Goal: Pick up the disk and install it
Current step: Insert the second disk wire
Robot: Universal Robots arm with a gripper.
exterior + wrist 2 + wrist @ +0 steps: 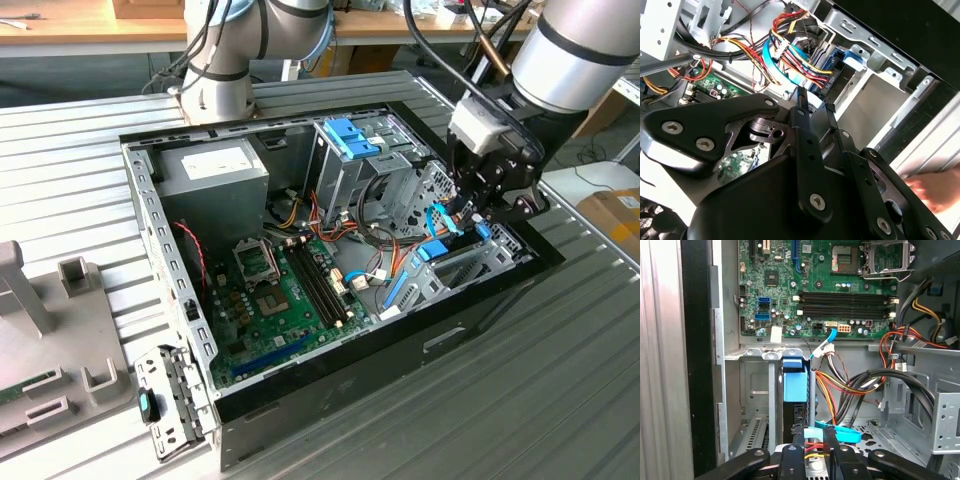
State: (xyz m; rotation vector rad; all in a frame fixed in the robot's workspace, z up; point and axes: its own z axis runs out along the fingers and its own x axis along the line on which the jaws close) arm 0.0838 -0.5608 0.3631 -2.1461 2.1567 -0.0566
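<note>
The disk stands on edge in the lower drive bay at the front corner of the open computer case, on the exterior view's right. In the first wrist view the disk shows as a dark body with a bright blue end tab, seated between the bay's grey metal walls. My gripper hovers just above the bay and holds nothing. Its two black fingers stand close together with only a narrow slit between them, and coloured wires and a blue cable lie behind. The gripper points down at the wire bundle.
The motherboard lies on the case floor, and the tall silver drive cage with a blue clip stands at the back. Red, yellow and black wires crowd the space beside the bay. A person's hand shows outside the case wall.
</note>
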